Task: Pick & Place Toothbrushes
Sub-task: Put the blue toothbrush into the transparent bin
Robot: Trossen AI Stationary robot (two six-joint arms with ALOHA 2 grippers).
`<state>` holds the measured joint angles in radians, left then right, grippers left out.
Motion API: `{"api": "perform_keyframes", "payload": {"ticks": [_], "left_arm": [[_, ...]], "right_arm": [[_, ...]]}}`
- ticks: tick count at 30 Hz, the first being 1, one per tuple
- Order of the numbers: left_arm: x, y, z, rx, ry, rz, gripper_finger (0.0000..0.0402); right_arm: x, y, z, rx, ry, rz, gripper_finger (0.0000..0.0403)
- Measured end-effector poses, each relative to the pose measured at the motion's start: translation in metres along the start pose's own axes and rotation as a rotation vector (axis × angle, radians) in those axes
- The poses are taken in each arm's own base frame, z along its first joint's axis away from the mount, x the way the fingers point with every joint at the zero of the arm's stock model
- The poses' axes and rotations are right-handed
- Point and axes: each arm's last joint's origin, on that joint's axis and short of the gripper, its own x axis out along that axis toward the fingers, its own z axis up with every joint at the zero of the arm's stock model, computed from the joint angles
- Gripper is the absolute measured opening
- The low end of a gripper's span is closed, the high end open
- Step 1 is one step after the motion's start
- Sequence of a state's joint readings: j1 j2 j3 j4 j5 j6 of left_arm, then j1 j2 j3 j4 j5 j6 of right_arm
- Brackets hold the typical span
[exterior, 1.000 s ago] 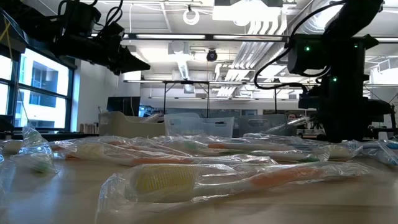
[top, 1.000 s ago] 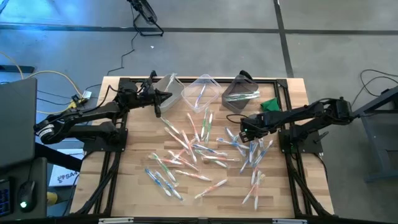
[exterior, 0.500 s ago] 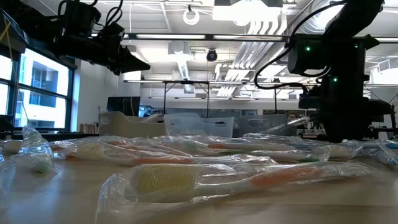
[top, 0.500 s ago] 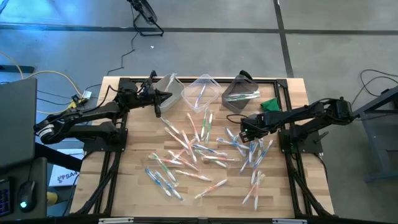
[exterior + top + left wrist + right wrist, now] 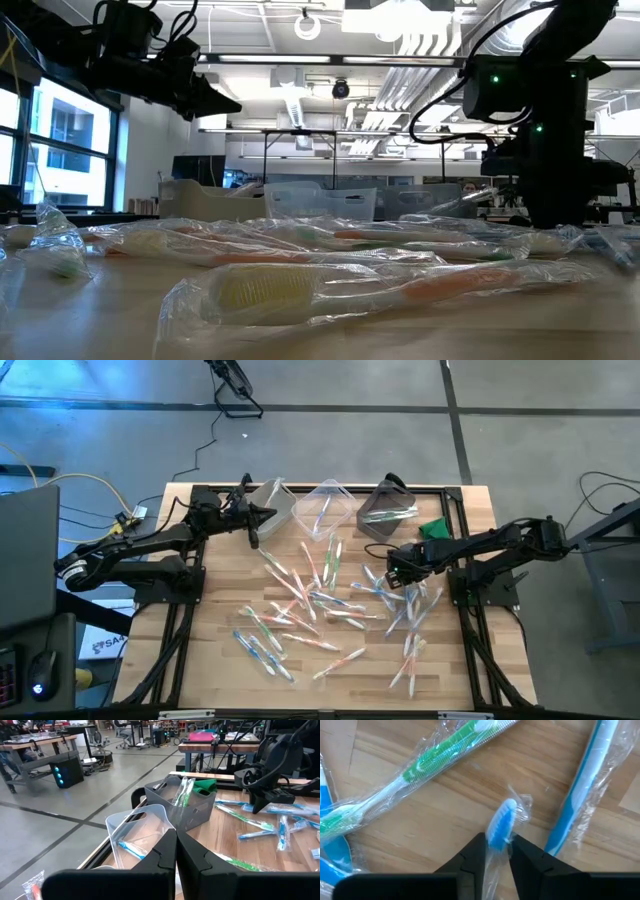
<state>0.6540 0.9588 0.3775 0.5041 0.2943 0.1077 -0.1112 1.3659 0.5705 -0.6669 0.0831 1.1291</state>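
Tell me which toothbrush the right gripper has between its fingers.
The blue toothbrush standing up between the right gripper's fingers, its wrapper pinched. The green toothbrush and the other blue one lie apart on the table.

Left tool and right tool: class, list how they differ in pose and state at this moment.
The left tool hangs above the table by the bins, shut and holding nothing; the right tool is down among the loose toothbrushes.

The right tool's fingers pinch a wrapped blue toothbrush; the left tool's fingers meet on nothing.

Both are dark two-finger tools.

Three bins (image 5: 325, 510), two arms (image 5: 140, 545), perhaps thirty wrapped toothbrushes (image 5: 320, 600), overlaps hiding some.
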Motion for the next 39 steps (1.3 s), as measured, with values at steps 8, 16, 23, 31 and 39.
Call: {"api": "perform_keyframes", "payload": {"ticks": [8,16,23,31,39], "left_arm": [[0.0,0.0,0.0,0.0,0.0,-0.002,0.0001],[0.0,0.0,0.0,0.0,-0.001,-0.001,0.0001],[0.0,0.0,0.0,-0.002,-0.001,-0.001,0.0001],[0.0,0.0,-0.001,-0.016,0.007,0.001,0.0001],[0.0,0.0,-0.001,-0.081,0.006,0.001,0.0001]], "right_arm": [[-0.001,0.001,0.001,0.003,-0.006,0.014,0.0012],[-0.022,0.023,0.013,-0.105,-0.067,0.144,0.0008],[-0.062,0.029,0.035,-0.235,-0.244,0.228,0.0007],[-0.119,0.012,0.061,-0.337,-0.572,0.237,0.0006],[-0.16,-0.016,0.071,-0.432,-0.814,0.259,0.0006]]}}
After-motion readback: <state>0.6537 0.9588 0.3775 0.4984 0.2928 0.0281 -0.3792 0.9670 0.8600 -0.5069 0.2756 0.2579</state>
